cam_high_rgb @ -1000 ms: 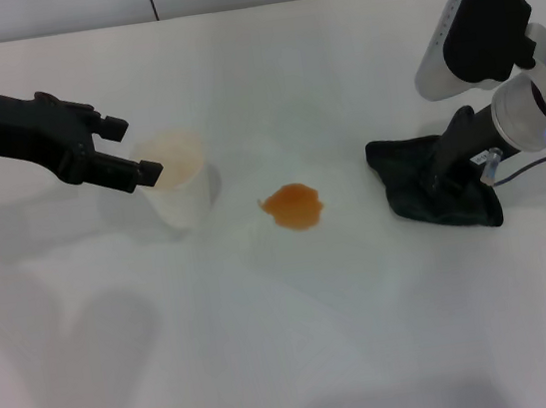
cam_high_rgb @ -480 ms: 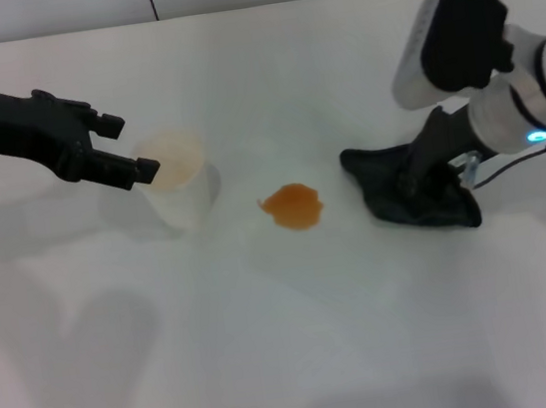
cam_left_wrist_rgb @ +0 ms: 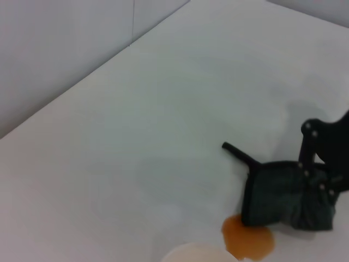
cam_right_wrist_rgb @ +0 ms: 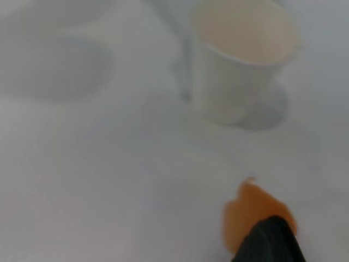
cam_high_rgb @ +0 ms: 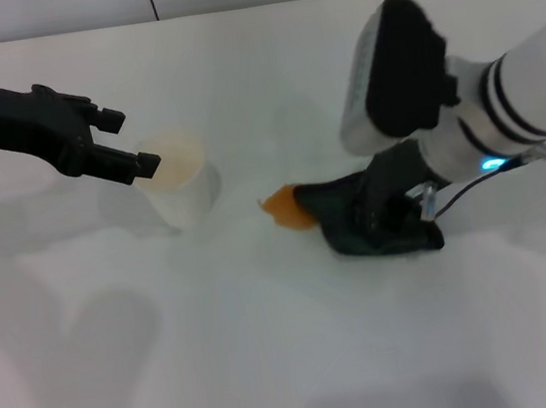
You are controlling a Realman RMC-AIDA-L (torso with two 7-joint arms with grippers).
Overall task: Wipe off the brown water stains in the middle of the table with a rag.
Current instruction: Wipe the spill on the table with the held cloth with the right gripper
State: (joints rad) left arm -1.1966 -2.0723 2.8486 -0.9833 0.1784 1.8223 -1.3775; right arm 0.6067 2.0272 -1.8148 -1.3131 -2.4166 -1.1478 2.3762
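One rag, one orange-brown stain, one white paper cup and two grippers show on the white worktop.

The rag lies flat near the middle of the worktop, to the right of the cup. In the head view its long axis runs roughly left to right, slightly slanted, and its leading left edge covers the right part of the stain. The left wrist view shows the same overlap: the dark cloth sits on the upper edge of the blotch, with a thin strip of cloth trailing off from one corner. In the right wrist view the rag's tip lies over the stain, with the cup beyond.

The right gripper is down on the rag, pressing into its right half; its fingers are buried in the dark cloth and they are clenched on it.

The left gripper hangs above the worktop at the cup's left rim, its two black fingers spread apart and grasping nothing. The cup stands upright, its inside tinted pale orange
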